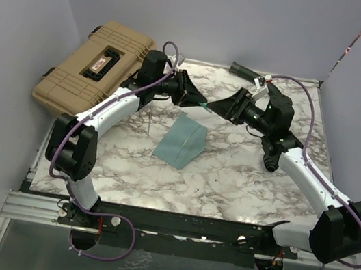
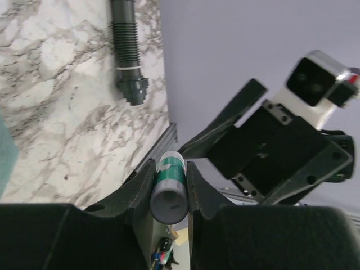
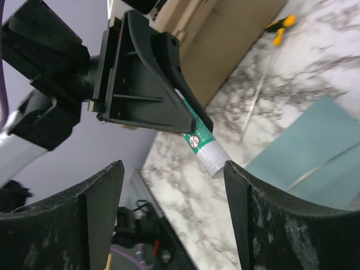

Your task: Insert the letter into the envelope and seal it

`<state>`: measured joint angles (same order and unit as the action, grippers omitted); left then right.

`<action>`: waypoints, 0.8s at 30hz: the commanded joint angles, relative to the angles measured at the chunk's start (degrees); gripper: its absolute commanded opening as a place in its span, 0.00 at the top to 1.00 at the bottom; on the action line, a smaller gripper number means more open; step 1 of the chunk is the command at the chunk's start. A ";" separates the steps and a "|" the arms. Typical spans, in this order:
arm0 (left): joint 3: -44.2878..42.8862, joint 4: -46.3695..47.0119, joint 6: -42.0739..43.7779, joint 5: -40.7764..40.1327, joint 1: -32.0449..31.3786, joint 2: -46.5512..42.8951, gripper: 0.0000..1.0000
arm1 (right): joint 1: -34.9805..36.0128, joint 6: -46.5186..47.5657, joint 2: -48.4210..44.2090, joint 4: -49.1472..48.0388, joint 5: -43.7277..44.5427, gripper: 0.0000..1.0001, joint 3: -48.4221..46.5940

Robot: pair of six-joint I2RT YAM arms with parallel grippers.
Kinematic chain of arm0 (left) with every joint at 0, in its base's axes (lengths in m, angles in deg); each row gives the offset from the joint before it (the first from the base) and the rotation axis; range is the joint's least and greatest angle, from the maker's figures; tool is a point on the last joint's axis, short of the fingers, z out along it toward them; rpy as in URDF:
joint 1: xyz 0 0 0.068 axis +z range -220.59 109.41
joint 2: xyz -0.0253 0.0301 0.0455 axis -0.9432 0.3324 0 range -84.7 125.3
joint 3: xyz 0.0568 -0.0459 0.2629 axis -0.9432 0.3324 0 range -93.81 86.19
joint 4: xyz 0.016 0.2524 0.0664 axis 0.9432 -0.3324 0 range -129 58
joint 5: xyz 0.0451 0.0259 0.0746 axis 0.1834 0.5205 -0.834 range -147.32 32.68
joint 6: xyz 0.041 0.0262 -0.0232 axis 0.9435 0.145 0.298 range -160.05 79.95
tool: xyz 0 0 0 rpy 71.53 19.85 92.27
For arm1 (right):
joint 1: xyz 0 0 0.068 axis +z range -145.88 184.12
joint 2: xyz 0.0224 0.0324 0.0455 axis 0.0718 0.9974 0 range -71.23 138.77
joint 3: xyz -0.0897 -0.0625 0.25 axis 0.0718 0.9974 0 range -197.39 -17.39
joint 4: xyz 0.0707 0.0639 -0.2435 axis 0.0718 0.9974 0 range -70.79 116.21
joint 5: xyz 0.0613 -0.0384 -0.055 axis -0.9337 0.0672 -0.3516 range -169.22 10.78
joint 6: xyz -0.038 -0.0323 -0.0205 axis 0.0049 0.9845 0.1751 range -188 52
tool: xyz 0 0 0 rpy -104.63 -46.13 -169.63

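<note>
The teal envelope [image 1: 181,142] lies flat on the marble table, its flap open; it also shows in the right wrist view [image 3: 306,149]. The tan letter is not in view. My left gripper [image 1: 202,103] is raised above the table's back middle, shut on a green-and-white glue stick [image 2: 170,183], whose white cap end sticks out toward the right gripper [image 3: 203,144]. My right gripper [image 1: 218,109] faces it, open and empty, its fingers [image 3: 247,214] either side of the stick's cap without touching it.
A tan hard case [image 1: 94,69] stands at the back left. A black ribbed tool [image 1: 246,71] lies at the back edge. A screwdriver with a yellow-and-black handle [image 3: 279,28] and thin shaft lies left of the envelope. Grey walls enclose the table.
</note>
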<state>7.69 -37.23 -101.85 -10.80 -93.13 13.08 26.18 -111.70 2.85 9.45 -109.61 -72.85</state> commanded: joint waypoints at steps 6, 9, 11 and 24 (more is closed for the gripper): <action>8.33 33.62 -29.77 2.00 0.92 -3.72 1.00 | 0.26 -14.11 2.20 -6.70 -7.53 0.28 -1.83; 8.78 34.15 -29.79 2.10 0.94 -3.75 1.00 | 0.26 -15.92 2.25 -9.42 -7.75 0.32 -0.83; 8.68 34.15 -29.67 2.27 0.92 -3.92 1.00 | 0.25 -17.42 2.56 -11.05 -7.62 0.34 -0.37; 11.93 34.15 -28.77 2.36 0.93 -6.42 1.00 | 0.04 -24.73 5.29 -17.08 -3.71 0.39 -0.59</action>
<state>18.32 -4.95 -130.70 -9.90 -92.30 9.65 26.18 -132.90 7.31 -2.79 -114.84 -73.20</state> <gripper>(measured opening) 0.249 0.631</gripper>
